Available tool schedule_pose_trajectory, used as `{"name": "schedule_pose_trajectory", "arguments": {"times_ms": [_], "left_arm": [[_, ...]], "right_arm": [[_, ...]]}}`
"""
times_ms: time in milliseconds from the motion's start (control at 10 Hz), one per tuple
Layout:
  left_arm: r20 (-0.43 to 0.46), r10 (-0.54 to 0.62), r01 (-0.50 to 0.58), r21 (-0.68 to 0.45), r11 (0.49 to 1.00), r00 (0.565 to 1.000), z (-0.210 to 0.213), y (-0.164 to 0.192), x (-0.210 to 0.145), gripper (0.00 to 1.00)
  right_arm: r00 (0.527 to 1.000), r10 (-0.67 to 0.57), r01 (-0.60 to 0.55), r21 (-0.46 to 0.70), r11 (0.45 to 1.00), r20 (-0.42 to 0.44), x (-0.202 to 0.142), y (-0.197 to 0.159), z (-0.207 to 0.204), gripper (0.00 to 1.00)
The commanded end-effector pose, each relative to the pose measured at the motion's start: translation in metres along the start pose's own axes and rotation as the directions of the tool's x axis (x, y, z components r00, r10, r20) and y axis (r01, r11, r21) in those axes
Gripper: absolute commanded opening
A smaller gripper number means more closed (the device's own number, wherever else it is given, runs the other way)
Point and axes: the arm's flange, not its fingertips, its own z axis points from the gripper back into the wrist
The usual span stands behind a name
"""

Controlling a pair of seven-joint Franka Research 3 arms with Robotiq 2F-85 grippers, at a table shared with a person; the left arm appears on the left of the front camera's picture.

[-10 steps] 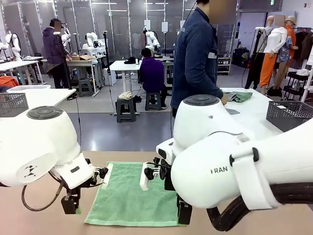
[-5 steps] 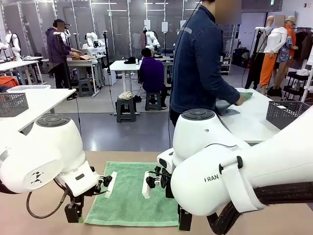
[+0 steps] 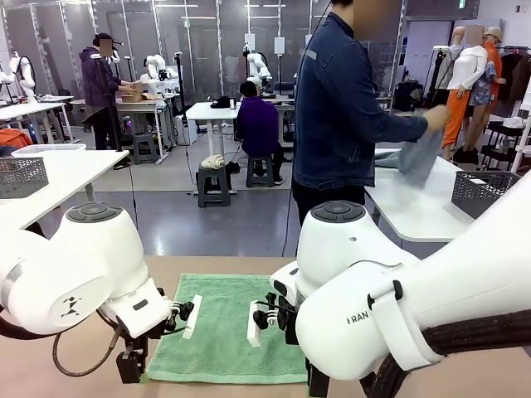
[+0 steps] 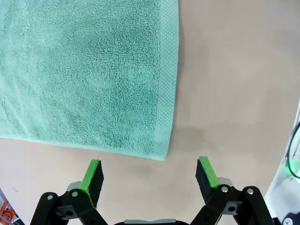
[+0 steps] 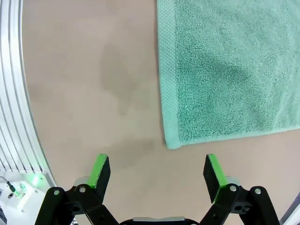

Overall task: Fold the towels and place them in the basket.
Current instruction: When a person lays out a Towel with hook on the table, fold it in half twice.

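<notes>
- Left wrist view: my left tool (image 4: 150, 171) is released, pads spread wide with nothing between them, above bare table (image 4: 234, 93). One corner of the mint green towel (image 4: 89, 70) lies just beyond the gap (closer to one pad, touching neither).
- Right wrist view: my right tool (image 5: 157, 171) is likewise released and empty, with another corner of the same towel just ahead of it.
- Front view: the mint green towel lies flat by the table's far edge, my tools at its two near corners. A person (image 3: 340, 108) beyond the far edge holds the blue-grey towel (image 3: 419, 157) up in one hand (image 3: 436, 118) over a white table (image 3: 415, 211), where the basket (image 3: 485, 195) stands.
</notes>
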Motion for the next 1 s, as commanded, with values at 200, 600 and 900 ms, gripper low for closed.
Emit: {"name": "schedule_pose_trajectory", "arguments": {"times_ms": [200,600,900], "left_arm": [[0.046,-0.016,0.016,-0.013,1.0,0.999,-0.018,-0.049,-0.034,1.0],[0.059,-0.034,0.037,-0.038,0.999,0.998,-0.03,-0.05,-0.037,1.0],[0.061,-0.036,0.039,-0.054,0.998,0.998,-0.034,-0.05,-0.041,1.0]], "right_arm": [[1.0,0.028,-0.028,-0.025,0.999,0.011,-0.009,-0.009,-0.017,1.0],[0.999,0.036,-0.036,-0.016,0.999,0.007,-0.011,-0.011,-0.026,1.0],[0.999,0.037,-0.037,-0.009,0.999,0.005,-0.012,-0.012,-0.031,1.0]]}}
